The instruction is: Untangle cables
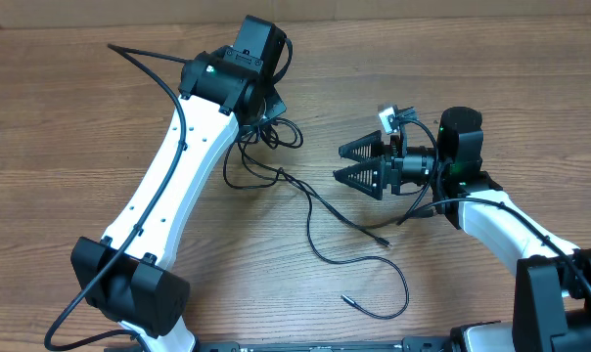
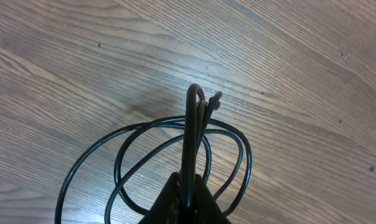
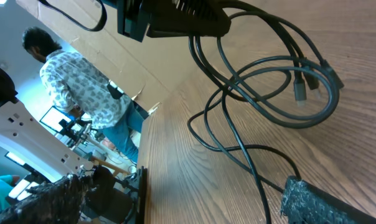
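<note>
1. The left gripper (image 2: 187,190) has its jaws together, clamped on the cables (image 2: 194,124); in the left wrist view several thin black strands are pinched between the jaws and rise from them in a tight fold; a small plug (image 2: 216,99) sits just beside the top of this fold.
2. Behind the fold, wide loops of the same cables spread over the wooden table (image 2: 82,50); these loops hang above it.
3. In the overhead view the left gripper is mostly hidden under its own wrist; the tangled part of the cables (image 1: 263,130) hangs directly beside it, in the upper middle of the table.
4. From the tangle one strand runs to the right and ends in a connector (image 1: 383,241) near the middle of the table; another strand makes a big curve and ends nearer to the front edge.
5. The right gripper (image 1: 346,163) has its jaws wide apart, with nothing between them; it points toward the tangle and stays apart from it.
6. In the right wrist view the loops hang in the air under the left gripper, with two plugs (image 3: 312,81) side by side; a person in a patterned shirt (image 3: 70,87) is in the background.
</note>
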